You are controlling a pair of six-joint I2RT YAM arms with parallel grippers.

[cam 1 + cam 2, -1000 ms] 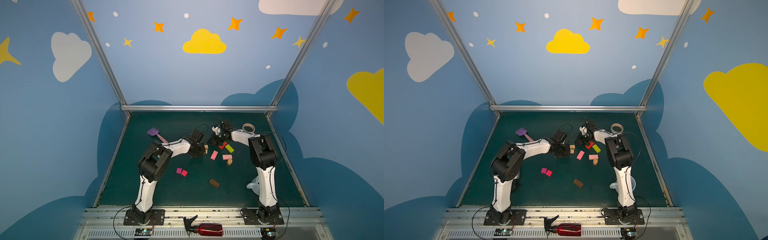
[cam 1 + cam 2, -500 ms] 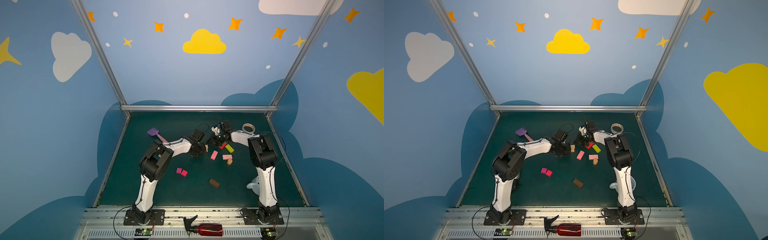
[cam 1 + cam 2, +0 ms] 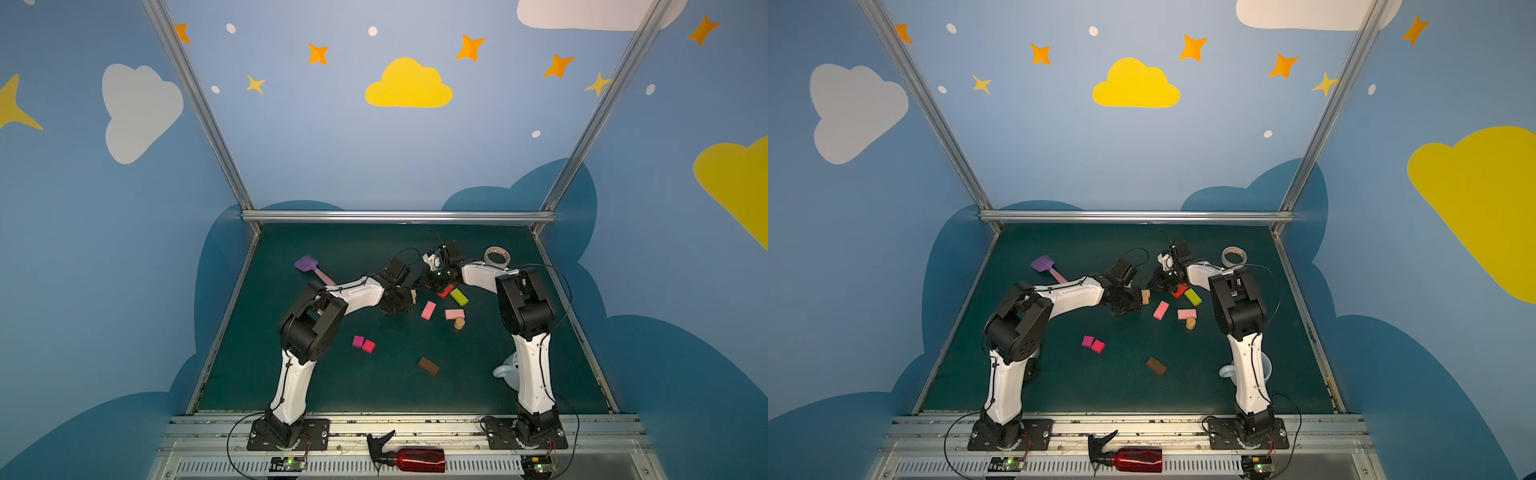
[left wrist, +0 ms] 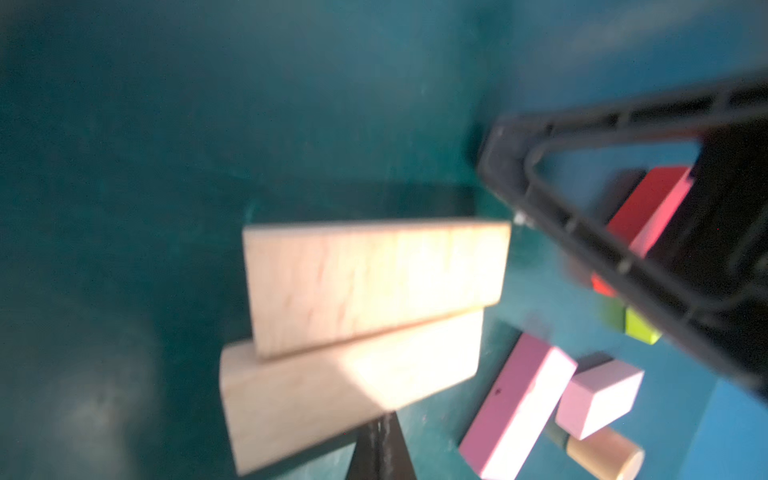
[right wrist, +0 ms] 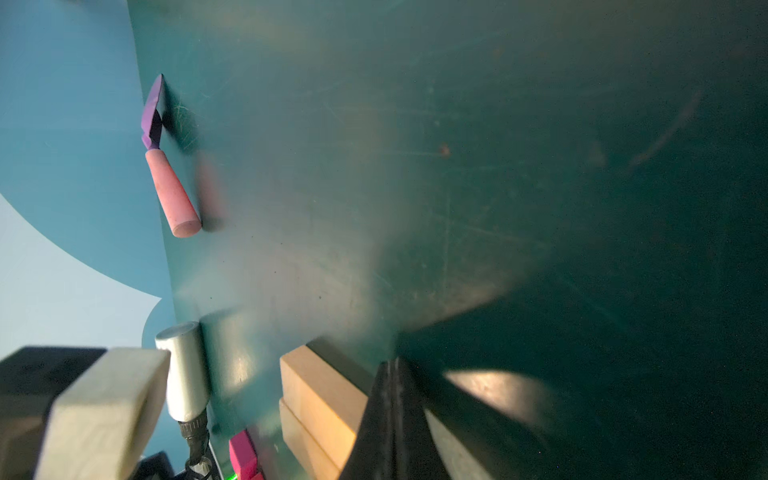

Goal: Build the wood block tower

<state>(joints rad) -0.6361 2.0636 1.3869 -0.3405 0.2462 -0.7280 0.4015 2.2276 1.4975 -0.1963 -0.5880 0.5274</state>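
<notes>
Left hand [image 4: 380,440]: shut, empty, tips just beside long side of paired tan blocks [image 4: 374,286], middle of worktop [image 3: 374,386], long axes crosswise ahead. Right hand [image 5: 395,399]: shut, empty, at pair's end. Neither arm clearly nearer.

left end effector [image 3: 406,297] closed, low, pointing inward | right end effector [image 3: 427,284] closed, low, pointing inward | tips near each other
</notes>
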